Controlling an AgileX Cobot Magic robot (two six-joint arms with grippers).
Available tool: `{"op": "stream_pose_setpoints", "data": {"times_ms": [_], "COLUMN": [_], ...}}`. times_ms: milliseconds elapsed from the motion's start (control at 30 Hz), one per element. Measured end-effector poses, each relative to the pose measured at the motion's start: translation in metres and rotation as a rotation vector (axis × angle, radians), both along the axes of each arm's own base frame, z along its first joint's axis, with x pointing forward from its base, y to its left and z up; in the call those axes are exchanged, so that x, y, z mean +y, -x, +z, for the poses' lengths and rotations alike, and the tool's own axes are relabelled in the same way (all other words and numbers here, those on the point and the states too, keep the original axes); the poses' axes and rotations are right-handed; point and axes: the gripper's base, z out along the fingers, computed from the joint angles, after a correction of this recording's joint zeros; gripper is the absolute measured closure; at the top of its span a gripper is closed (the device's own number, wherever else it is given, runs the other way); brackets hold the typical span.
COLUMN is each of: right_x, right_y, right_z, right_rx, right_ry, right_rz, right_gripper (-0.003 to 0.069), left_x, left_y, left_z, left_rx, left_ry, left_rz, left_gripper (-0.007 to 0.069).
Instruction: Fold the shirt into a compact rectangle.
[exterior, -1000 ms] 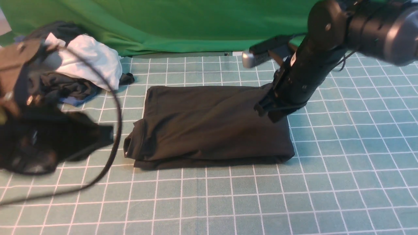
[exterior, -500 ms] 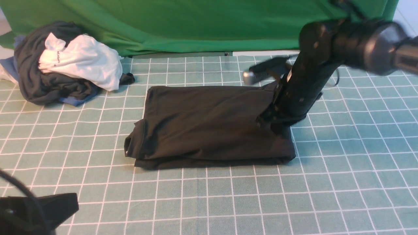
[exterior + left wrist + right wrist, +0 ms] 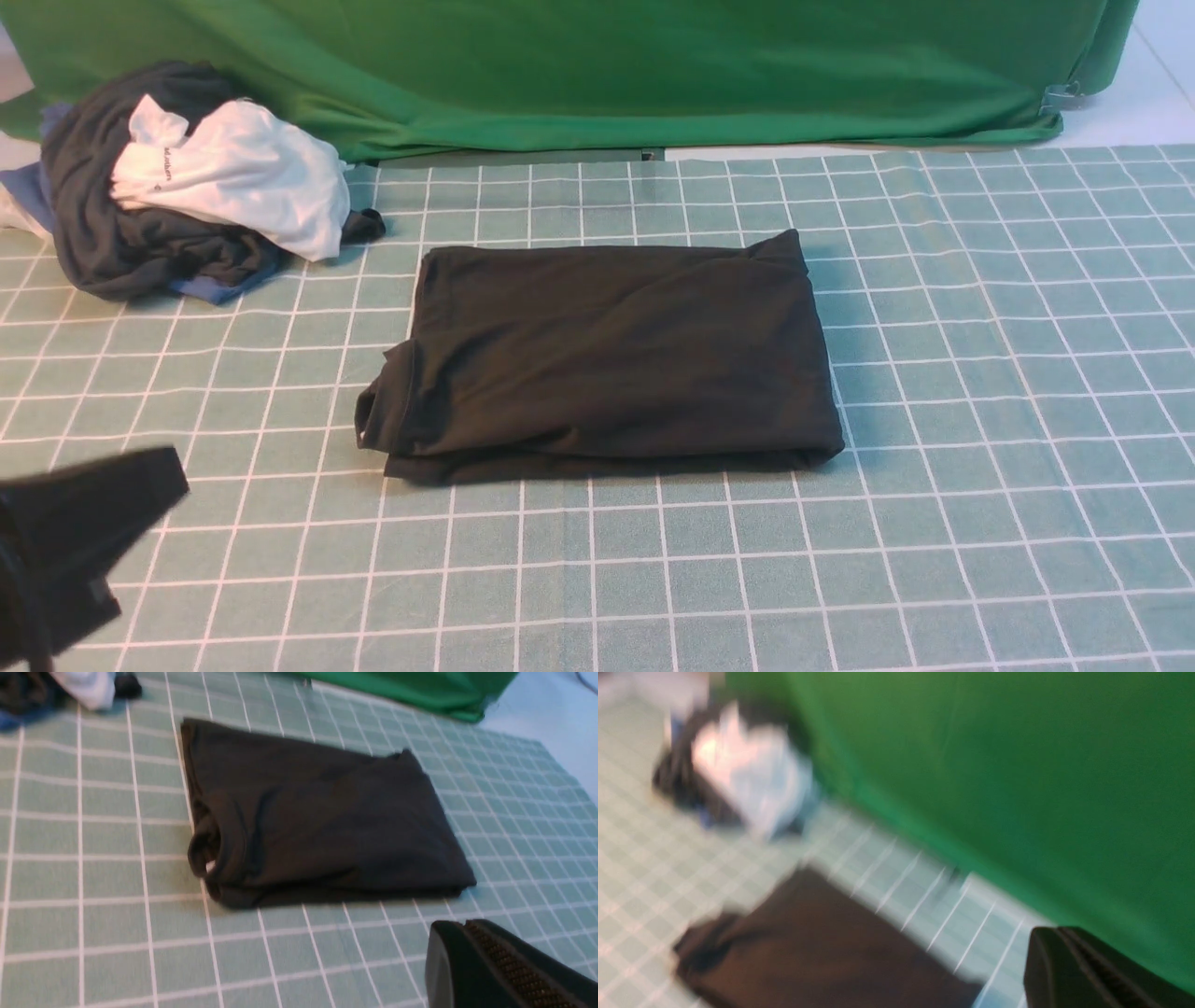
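**Backdrop, Checked Cloth and a Heap of Clothes**

A teal tablecloth (image 3: 980, 420) with a white grid covers the table. At its far left corner sits a bundle of garments (image 3: 187, 187): dark grey, white on top, a blue edge beneath. A bright green cloth (image 3: 597, 65) hangs across the back, its hem resting on the table.

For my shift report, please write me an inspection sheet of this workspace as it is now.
Surface: teal checked cloth, flat.
Job's things: black shirt folded into a rough rectangle, collar loop sticking out at its left end.
Clutter: garment bundle, dark, white and blue, far left.
Grippers: left pincer shut, off the shirt; right pincer shut, holding nothing.
Cables: a dark one at the far right, beyond the table.
Surroundings: green cloth behind, metal clip at its right end.
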Motion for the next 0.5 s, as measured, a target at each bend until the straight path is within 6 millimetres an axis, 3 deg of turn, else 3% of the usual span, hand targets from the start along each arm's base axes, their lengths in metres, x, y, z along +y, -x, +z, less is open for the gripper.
{"op": "stream_pose_setpoints", "data": {"times_ms": [33, 67, 200, 333, 367, 433, 500], "right_x": [-0.005, -0.018, -0.05, -0.069, -0.072, -0.075, -0.081], "right_y": [0.009, 0.034, 0.095, 0.131, 0.137, 0.143, 0.153], "right_z": [0.0, 0.002, -0.02, -0.053, -0.069, -0.076, -0.097], "right_rx": [-0.033, -0.106, -0.272, -0.372, -0.384, -0.411, -0.457], "right_ry": [-0.008, -0.036, -0.116, -0.168, -0.178, -0.196, -0.245], "right_rz": [-0.007, -0.017, -0.04, -0.047, -0.049, -0.051, -0.055], "right_gripper": [0.0662, 0.0662, 0.0662, 0.0662, 0.0662, 0.0662, 0.0662], "left_x": [0.0, 0.001, 0.003, 0.004, 0.005, 0.005, 0.006], "left_y": [-0.001, -0.002, -0.005, -0.007, -0.008, -0.008, -0.009], "left_z": [0.001, 0.003, 0.01, 0.016, 0.019, 0.02, 0.023], "left_rx": [-0.013, -0.045, -0.121, -0.194, -0.22, -0.233, -0.271], "left_ry": [-0.002, -0.005, -0.002, 0.018, 0.025, 0.027, 0.033], "left_rz": [0.005, 0.016, 0.039, 0.059, 0.066, 0.07, 0.081], "left_gripper": [0.0612, 0.0612, 0.0612, 0.0612, 0.0612, 0.0612, 0.0612]}}
